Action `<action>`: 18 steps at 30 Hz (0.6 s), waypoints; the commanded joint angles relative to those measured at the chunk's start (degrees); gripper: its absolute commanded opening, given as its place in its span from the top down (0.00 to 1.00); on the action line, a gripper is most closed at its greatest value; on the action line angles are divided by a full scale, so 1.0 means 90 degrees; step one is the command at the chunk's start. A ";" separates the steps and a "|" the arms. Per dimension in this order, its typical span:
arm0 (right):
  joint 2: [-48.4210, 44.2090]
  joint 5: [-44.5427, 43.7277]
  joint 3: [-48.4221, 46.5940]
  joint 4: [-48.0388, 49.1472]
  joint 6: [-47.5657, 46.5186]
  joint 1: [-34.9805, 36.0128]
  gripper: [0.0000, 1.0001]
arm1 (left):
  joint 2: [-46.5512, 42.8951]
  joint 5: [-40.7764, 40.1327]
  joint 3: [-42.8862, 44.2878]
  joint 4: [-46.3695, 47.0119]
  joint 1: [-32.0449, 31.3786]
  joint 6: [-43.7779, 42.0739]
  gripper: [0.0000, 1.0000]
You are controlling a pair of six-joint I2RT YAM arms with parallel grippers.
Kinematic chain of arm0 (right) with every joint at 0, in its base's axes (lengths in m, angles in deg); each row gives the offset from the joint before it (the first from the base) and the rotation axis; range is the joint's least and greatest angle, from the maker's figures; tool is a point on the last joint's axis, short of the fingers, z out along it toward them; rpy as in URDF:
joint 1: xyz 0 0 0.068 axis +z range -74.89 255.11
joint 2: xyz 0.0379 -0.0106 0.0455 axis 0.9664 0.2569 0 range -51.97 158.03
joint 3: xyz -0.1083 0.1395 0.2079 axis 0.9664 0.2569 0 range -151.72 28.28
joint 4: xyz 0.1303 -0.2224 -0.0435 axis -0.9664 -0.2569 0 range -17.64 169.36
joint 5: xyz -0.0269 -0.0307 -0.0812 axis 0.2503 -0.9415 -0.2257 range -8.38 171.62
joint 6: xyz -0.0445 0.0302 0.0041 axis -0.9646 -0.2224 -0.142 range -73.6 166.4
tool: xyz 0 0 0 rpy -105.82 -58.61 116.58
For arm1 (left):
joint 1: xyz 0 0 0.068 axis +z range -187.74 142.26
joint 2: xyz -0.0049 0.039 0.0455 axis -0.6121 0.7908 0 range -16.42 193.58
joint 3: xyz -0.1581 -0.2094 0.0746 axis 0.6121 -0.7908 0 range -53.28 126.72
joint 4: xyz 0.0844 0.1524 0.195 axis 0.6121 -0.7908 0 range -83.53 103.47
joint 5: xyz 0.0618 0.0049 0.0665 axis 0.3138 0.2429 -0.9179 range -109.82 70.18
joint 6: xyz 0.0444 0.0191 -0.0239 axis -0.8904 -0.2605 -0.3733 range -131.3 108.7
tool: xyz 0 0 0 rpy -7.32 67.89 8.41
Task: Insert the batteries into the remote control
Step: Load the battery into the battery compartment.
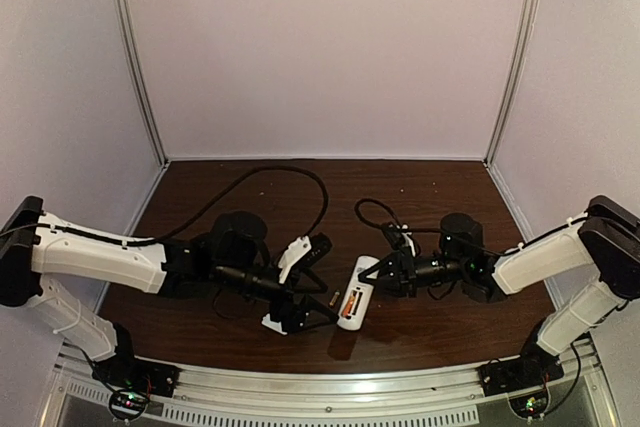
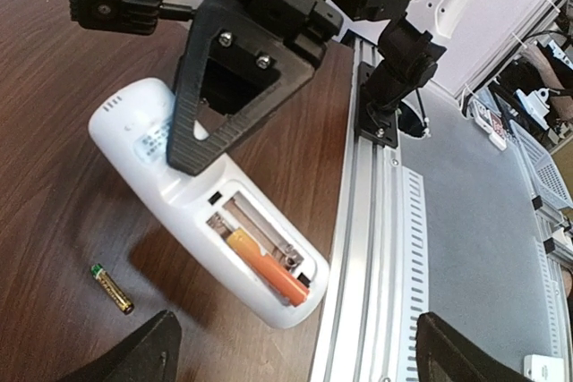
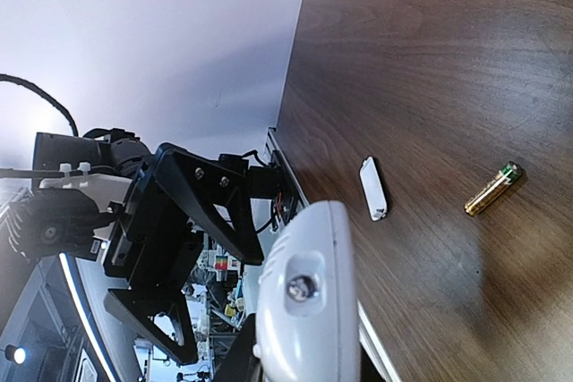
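Two batteries, two places: orange battery (image 2: 273, 275) seated in the open bay of the remote control (image 2: 148, 145), slot beside it apparently free; golden-brass battery (image 2: 112, 288) loose on the tabletop (image 2: 54, 176), just beside the remote, long axis roughly parallel to the remote's. Right gripper (image 1: 385, 273) clamped across the remote's back, bay end turned toward the left arm. Left gripper (image 2: 297, 337) spread wide, holding nothing, with the loose battery down below its fingertips, nearer this arm than the other. Likely next: move down, fingers across the battery's short width. Left wrist view: bay and contents. Right wrist view: none of that, only the remote's butt end, plus a small white cover piece (image 3: 374, 188) near the loose battery.
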 commanded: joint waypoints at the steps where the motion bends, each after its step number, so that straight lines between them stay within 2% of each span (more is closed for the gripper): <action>1: -0.0146 0.0227 -0.0270 -0.0265 -0.0270 0.0104 1.00 | 0.0243 0.0281 -0.0054 0.0839 -0.0052 0.0039 0.09; 7: -0.0129 0.0302 -0.0364 -0.0250 -0.0285 0.0194 1.00 | 0.0500 0.0298 -0.0016 0.0903 -0.0042 0.0140 0.14; 18: -0.0139 0.0434 -0.0455 -0.0071 -0.0236 0.0307 1.00 | 0.0766 0.0416 0.0010 0.0867 -0.0046 0.0177 0.14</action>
